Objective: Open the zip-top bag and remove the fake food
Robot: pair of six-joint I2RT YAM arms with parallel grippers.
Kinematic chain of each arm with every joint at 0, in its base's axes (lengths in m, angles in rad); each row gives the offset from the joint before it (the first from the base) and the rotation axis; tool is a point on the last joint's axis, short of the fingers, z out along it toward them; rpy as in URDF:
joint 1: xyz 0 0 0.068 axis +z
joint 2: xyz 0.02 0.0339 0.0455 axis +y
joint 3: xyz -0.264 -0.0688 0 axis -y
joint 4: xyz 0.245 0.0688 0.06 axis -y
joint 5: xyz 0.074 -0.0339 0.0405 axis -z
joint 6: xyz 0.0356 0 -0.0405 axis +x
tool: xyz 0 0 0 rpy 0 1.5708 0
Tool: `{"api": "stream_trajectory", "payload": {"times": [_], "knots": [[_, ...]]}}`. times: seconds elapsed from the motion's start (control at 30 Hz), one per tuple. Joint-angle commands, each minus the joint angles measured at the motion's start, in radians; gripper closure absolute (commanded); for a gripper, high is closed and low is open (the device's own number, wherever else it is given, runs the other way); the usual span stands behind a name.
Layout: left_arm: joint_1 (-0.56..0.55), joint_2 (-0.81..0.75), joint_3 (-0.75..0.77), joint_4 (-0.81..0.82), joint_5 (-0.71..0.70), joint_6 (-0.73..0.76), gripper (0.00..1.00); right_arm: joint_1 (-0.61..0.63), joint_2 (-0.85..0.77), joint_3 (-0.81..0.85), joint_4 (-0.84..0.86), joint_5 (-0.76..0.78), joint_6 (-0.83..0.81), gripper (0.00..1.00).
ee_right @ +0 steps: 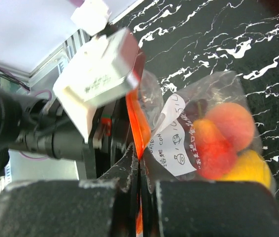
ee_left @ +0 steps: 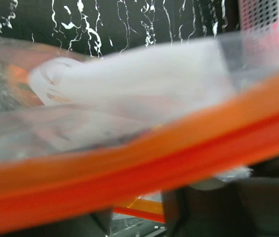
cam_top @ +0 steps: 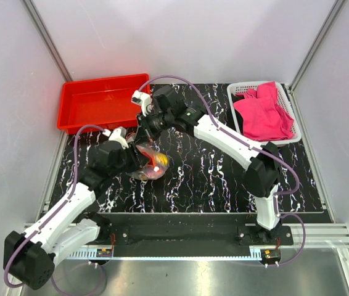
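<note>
Black marbled table, toward its left edge, bears the zip-top bag with fake food inside, right gripper pinching its orange zip strip, left gripper partly open, so each should take one lip and part them gently.

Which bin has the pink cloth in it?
The white slotted plastic basket, far right, heaped with pink cloth; the red plastic tray, far left, has none.

2 white-and-black arms, purple cables
</note>
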Motion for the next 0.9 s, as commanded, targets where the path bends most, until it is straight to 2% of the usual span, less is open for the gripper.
{"api": "stream_trajectory", "payload": {"times": [0.0, 0.07, 0.27, 0.37, 0.43, 0.6, 0.87], "knots": [[-0.056, 0.036, 0.057, 0.004, -0.129, 0.067, 0.49, 0.003, -0.038, 0.015, 0.065, -0.054, 0.006, 1.0], [-0.075, 0.048, 0.063, -0.006, -0.157, 0.073, 0.37, 0.003, -0.036, 0.015, 0.065, -0.056, 0.003, 1.0], [-0.115, 0.11, 0.077, -0.022, -0.216, 0.092, 0.37, 0.003, -0.041, 0.007, 0.065, -0.06, -0.008, 1.0], [-0.119, 0.139, 0.086, -0.03, -0.253, 0.098, 0.4, 0.003, -0.044, 0.004, 0.063, -0.065, -0.014, 1.0], [-0.119, 0.153, 0.098, -0.048, -0.273, 0.096, 0.48, 0.003, -0.048, 0.003, 0.065, -0.066, -0.017, 1.0], [-0.124, 0.18, 0.115, -0.081, -0.315, 0.09, 0.52, 0.003, -0.061, -0.009, 0.065, -0.066, -0.026, 1.0], [-0.124, 0.176, 0.158, -0.098, -0.299, 0.092, 0.75, 0.003, -0.064, -0.016, 0.063, -0.066, -0.035, 1.0]]}}
